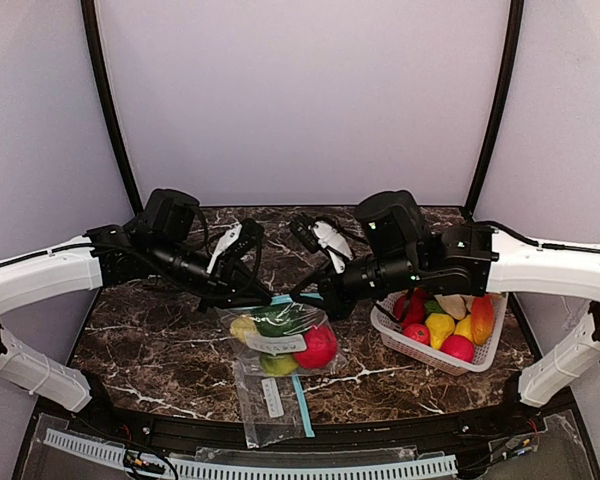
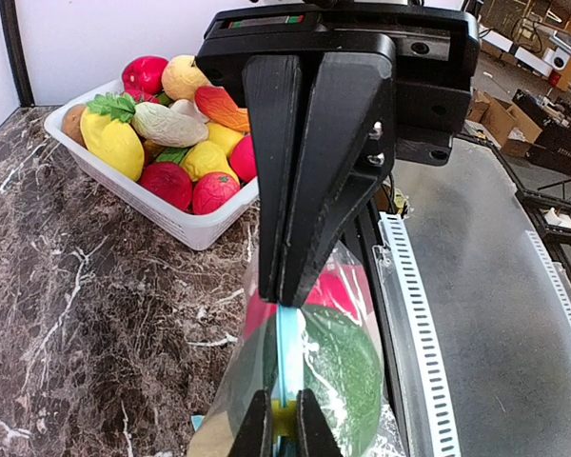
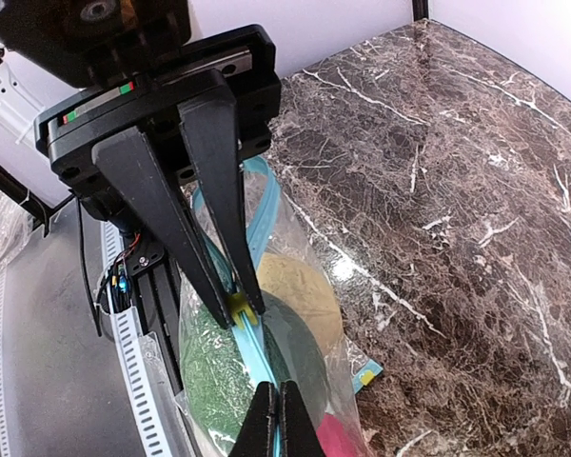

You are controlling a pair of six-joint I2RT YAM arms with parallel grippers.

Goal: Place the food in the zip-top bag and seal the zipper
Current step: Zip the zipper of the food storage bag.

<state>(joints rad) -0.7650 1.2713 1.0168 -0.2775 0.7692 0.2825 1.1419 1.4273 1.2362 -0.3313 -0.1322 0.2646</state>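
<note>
Overhead view only: the whole marble worktop (image 1: 150, 340), both arms meeting over its middle, and a second, flat bag (image 1: 265, 400) lying by the front edge.
Left wrist view only: the white basket (image 2: 171, 219) seen close, heaped with toy food (image 2: 114, 143) in red, yellow, orange and cream.
Right wrist view, plainest: the yellow slider (image 3: 243, 307) sitting on the blue zipper strip (image 3: 254, 345).
Zip-top bag (image 1: 280, 340): mid-worktop, a little toward the front edge, with its zipper edge up at the two pincers.
In the bag: a red fruit (image 1: 318, 347), a tan, potato-like piece, a dark green piece (image 1: 275, 320) and a pale green one (image 1: 278, 364).
Basket place: near the right edge, well apart from the bag.
Left pincer (image 2: 283, 426): pinching the yellow slider.
Right pincer (image 3: 274, 419): pressed together on the blue zipper strip.
</note>
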